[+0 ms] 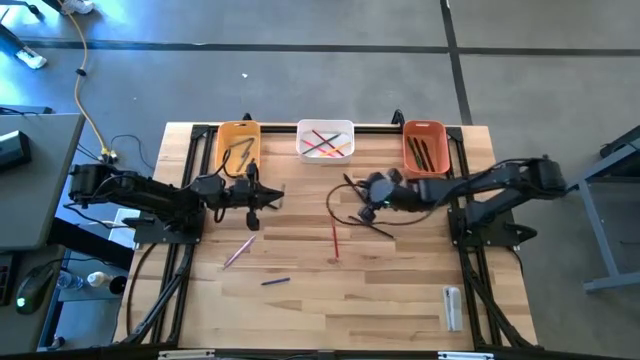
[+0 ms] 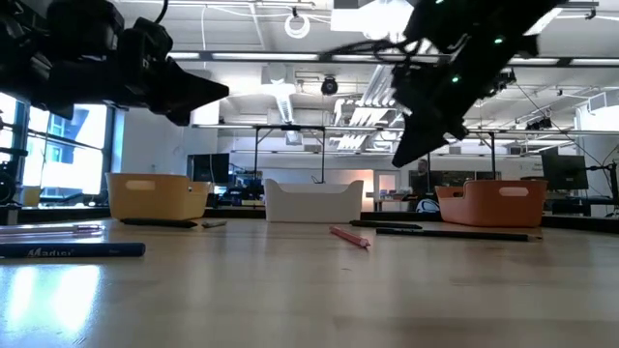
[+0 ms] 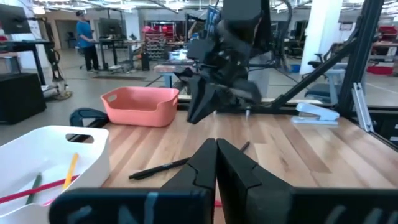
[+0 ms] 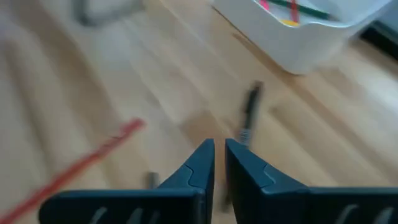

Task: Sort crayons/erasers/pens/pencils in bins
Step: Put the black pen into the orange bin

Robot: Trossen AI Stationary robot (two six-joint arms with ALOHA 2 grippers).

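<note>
Overhead, a pale wooden plank surface (image 1: 400, 300) is seen framed by black rails, on a grey floor; behind it an open workshop with strip lights and desks is shown, and a person stands far off. Three bins are lined along the far edge: a yellow-orange bin (image 1: 238, 147) with dark items, a white bin (image 1: 325, 140) holding red, pink, green and yellow pencils (image 1: 326, 143), and a red-orange bin (image 1: 425, 148) containing slim black pens (image 1: 421, 154). A red pencil (image 1: 335, 240) and a pink pencil (image 1: 238, 252) lie loose mid-surface, and a black pen (image 1: 378, 230) rests near the right end effector (image 1: 364, 206). Both the right end effector and the left end effector (image 1: 272, 197) are held above the surface with fingers closed on nothing.
</note>
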